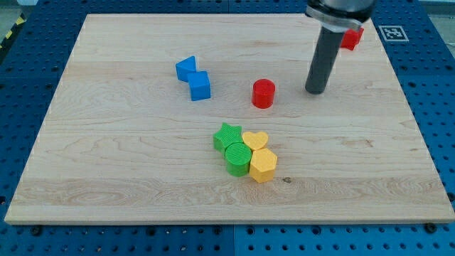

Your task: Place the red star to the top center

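A red block (352, 38), partly hidden behind the rod, sits near the view's top right corner of the wooden board (128, 156); its shape cannot be made out. My tip (315, 92) rests on the board below and to the left of that red block, and to the right of a red cylinder (263, 93). The tip touches neither block.
A blue block (186, 68) and a blue cube (200, 86) touch at the upper left of centre. Below centre, a green star (227, 135), green cylinder (237, 159), yellow heart (255, 139) and yellow hexagon (262, 165) cluster together.
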`<move>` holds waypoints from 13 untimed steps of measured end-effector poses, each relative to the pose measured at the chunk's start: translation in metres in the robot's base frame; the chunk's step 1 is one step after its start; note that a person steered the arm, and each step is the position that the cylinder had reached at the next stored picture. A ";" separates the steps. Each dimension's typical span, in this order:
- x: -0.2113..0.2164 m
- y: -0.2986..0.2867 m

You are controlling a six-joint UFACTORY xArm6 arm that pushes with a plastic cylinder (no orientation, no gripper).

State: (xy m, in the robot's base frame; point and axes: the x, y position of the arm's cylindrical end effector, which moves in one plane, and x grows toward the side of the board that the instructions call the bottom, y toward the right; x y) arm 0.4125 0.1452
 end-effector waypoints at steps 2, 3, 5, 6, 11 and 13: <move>0.001 -0.100; -0.006 -0.085; 0.034 -0.039; 0.061 -0.062; 0.045 -0.133; 0.043 -0.133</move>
State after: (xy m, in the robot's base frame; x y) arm 0.4556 0.0119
